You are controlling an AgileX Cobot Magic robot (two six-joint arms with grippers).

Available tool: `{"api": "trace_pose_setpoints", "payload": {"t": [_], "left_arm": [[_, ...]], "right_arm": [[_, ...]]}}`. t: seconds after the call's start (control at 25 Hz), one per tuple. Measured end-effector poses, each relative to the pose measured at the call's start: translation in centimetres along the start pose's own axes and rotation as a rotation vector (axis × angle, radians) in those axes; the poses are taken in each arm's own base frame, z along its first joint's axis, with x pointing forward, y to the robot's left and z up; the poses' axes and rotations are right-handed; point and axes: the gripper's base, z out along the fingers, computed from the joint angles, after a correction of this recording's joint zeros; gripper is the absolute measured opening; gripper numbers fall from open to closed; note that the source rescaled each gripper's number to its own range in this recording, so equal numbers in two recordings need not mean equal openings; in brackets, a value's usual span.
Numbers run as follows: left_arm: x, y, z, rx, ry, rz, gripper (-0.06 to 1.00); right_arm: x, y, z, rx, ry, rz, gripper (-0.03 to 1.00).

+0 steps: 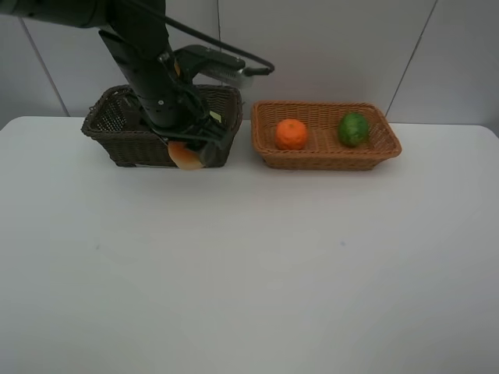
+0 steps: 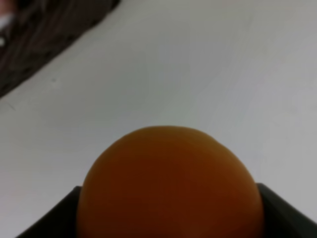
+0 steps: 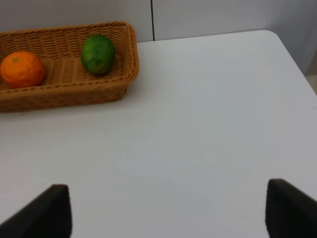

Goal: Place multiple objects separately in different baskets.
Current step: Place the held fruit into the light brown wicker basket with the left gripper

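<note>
My left gripper (image 1: 192,149) is shut on the orange-red round bun (image 1: 185,156), which hangs at the front wall of the dark brown basket (image 1: 109,128). In the left wrist view the bun (image 2: 168,183) fills the space between the black fingers (image 2: 285,210), above white table. The light tan basket (image 1: 327,160) holds an orange (image 1: 291,134) and a green lime-like fruit (image 1: 353,128). My right gripper (image 3: 168,210) is open and empty over bare table, with that basket (image 3: 64,94), the orange (image 3: 22,69) and the green fruit (image 3: 97,53) ahead of it. The left arm hides most of the dark basket's inside.
The two baskets stand side by side along the table's back edge, close to the wall. The white tabletop (image 1: 249,273) stretches in front of them. The table's right edge and rounded corner (image 3: 277,39) show in the right wrist view.
</note>
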Motion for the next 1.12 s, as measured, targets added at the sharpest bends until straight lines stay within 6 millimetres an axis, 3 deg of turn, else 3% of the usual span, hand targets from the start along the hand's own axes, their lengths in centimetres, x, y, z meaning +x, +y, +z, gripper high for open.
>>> {"api": "trace_pose_setpoints", "payload": {"t": [0.16,0.4,0.6,0.92,1.12], "left_arm": [[-2.6,-1.0,-1.0,0.009,-0.081,-0.026,0.78],[-6.1,-2.5,0.2,0.025,-0.158,-0.016,0.78],[-8.9,-4.3,1.0,0.063,-0.336,0.008,0.78],[-11.1,-7.4,3.8,0.147,-0.621,0.051,0.78],[-11.4,-8.1,6.8,0.174,-0.707,0.056,0.78]], "right_arm": [[0.0,0.0,0.0,0.000,0.000,0.000,0.66],[0.0,0.0,0.0,0.000,0.000,0.000,0.66],[0.0,0.0,0.0,0.000,0.000,0.000,0.66],[0.0,0.0,0.0,0.000,0.000,0.000,0.66],[0.0,0.0,0.0,0.000,0.000,0.000,0.66]]}}
